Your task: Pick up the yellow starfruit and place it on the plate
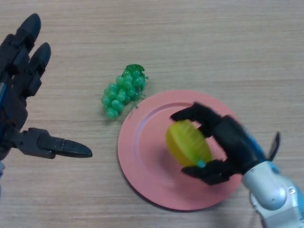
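A light wooden table [199,42] fills the whole frame. On it, lower right of centre, sits a round pink plate [142,156]. Over the plate's middle is the yellow starfruit [186,142], the right hand [230,145] reaching in from the lower right corner with fingers and thumb curled around it. At the left edge the left hand [19,90] hangs with fingers spread apart. A bunch of green grapes [123,90] lies just beside the plate's upper left rim
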{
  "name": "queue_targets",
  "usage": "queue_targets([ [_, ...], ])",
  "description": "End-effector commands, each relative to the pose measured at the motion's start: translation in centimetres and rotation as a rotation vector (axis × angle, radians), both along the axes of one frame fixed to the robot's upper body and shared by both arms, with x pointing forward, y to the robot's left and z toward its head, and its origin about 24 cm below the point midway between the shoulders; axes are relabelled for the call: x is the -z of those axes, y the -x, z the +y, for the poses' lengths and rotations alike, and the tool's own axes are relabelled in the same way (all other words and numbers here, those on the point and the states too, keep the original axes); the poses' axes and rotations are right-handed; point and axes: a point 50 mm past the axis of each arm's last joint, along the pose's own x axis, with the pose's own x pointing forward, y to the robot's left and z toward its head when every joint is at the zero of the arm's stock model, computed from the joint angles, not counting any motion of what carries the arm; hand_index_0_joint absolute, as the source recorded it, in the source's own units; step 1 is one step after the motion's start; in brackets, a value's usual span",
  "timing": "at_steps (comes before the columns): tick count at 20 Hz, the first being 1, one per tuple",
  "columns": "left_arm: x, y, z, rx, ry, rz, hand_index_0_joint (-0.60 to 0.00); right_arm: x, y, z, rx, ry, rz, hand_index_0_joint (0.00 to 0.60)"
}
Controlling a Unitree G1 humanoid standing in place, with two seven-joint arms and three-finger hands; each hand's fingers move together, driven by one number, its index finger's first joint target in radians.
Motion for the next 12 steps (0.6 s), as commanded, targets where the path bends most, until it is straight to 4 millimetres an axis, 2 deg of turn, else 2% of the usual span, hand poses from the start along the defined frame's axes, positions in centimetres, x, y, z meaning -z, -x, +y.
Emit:
queue_targets([
  [1, -3.2, 1.2, 0.6, -0.025, -0.044, -0.196, 0.000, -3.4, -0.4, 0.0, 0.007, -0.051, -0.240, 0.600],
  [2, -3.1, 1.1, 0.4, -0.021, -0.044, -0.192, 0.000, -3.4, -0.4, 0.1, 0.004, -0.052, -0.241, 0.550],
  [3, -3.1, 1.1, 0.4, -0.020, -0.044, -0.191, 0.000, -3.3, -0.4, 0.1, 0.003, -0.052, -0.239, 0.450],
  [4, -3.1, 1.0, 0.2, -0.015, -0.045, -0.188, 0.000, -3.3, -0.4, 0.1, 0.006, -0.064, -0.233, 0.300],
  [5, -3.1, 1.0, 0.1, -0.011, -0.046, -0.187, 0.000, -3.4, -0.4, 0.1, 0.010, -0.072, -0.231, 0.200],
  [6, -3.1, 1.1, -0.2, 0.000, -0.047, -0.188, 0.000, -3.8, -0.5, -0.2, 0.036, -0.085, -0.258, 0.057],
  [7, -3.1, 1.1, -0.3, 0.006, -0.047, -0.190, 0.000, -4.2, -0.5, -0.4, 0.053, -0.094, -0.278, 0.000],
  [12, -3.7, 1.0, -0.4, 0.025, -0.033, -0.201, 0.000, -6.8, -0.6, -1.3, 0.076, -0.211, -0.307, 0.000],
])
